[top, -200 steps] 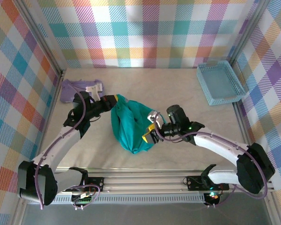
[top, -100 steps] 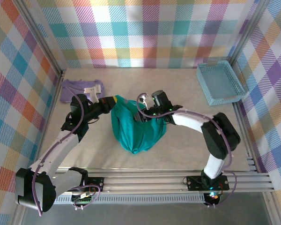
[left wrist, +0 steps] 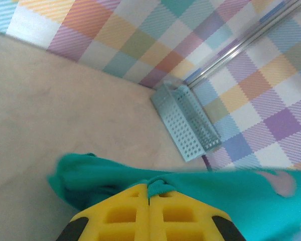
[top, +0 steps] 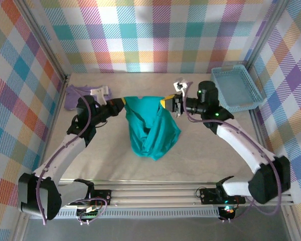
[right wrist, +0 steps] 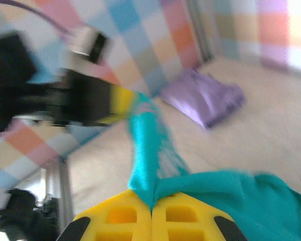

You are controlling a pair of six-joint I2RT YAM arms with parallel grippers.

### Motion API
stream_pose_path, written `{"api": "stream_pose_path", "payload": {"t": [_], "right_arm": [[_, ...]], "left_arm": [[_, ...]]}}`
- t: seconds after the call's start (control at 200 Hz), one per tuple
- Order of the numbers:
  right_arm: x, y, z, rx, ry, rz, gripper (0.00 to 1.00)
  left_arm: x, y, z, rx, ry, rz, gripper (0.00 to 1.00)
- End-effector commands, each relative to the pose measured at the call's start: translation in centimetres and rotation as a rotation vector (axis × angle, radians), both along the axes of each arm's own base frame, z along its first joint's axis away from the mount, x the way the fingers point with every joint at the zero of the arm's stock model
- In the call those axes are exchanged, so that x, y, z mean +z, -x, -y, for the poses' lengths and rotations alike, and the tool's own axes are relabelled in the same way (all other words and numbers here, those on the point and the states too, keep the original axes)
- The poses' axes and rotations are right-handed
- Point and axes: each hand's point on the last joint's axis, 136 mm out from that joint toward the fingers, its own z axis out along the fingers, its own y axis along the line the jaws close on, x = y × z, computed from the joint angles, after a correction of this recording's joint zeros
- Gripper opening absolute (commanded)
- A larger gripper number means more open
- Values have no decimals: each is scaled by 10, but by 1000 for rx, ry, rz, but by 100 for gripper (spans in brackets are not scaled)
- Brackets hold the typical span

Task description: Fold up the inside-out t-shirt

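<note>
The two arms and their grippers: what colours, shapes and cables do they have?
Both arms have white link shells and black joints. A purple cable runs along the left arm and the right arm. The left gripper and the right gripper have yellow fingers with square pockets and black corners. A green light glows on the right arm.

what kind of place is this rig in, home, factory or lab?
Likely a lab robot test cell: plaid panel walls box in a table, a left arm and right arm are bolted to a metal rail at its near edge, with laundry props: teal t-shirt, purple garment, blue basket.
</note>
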Motion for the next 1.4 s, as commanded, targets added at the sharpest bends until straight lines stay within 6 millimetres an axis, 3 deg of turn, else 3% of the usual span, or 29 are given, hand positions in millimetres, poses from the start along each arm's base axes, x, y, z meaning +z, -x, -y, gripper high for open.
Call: {"api": "stream_pose_path", "payload": {"t": [0.0,0.085,0.135,0.215,0.31,0.455,0.545,0.655,0.75,0.96,1.14,1.28,1.395], "right_arm": [[15,30,-5,148,-36,-24,0],[15,30,-5,172,-59,-37,0],[9,27,-7,177,-67,-66,0],[-10,19,-10,172,-57,-147,0],[-41,9,-12,136,-16,-271,0],[-80,-9,-6,42,-9,-439,0],[-95,-13,-9,29,-20,-500,0],[-103,-17,-10,22,-24,-522,0],[-105,-20,-10,14,-24,-522,0],[-105,-22,-7,-4,-11,-514,0],[-108,-25,-4,-21,-4,-510,0],[-110,-26,-5,-18,-2,-515,0],[-111,-26,-4,-20,2,-516,0]], "left_arm": [[38,-18,1,34,-1,88,0],[33,-29,1,50,-42,54,0],[20,-34,3,52,-78,14,0],[-6,-37,4,56,-123,-64,2],[-39,-32,-2,87,-191,-153,14],[-86,-2,-12,119,-290,-263,38],[-114,25,-6,90,-312,-330,52],[-144,55,10,37,-338,-401,60],[-164,63,11,44,-376,-439,61],[-189,59,-28,192,-542,-482,63],[-215,56,-50,250,-483,-581,62],[-226,46,-50,242,-443,-613,56],[-237,36,-45,226,-421,-638,46]]}}
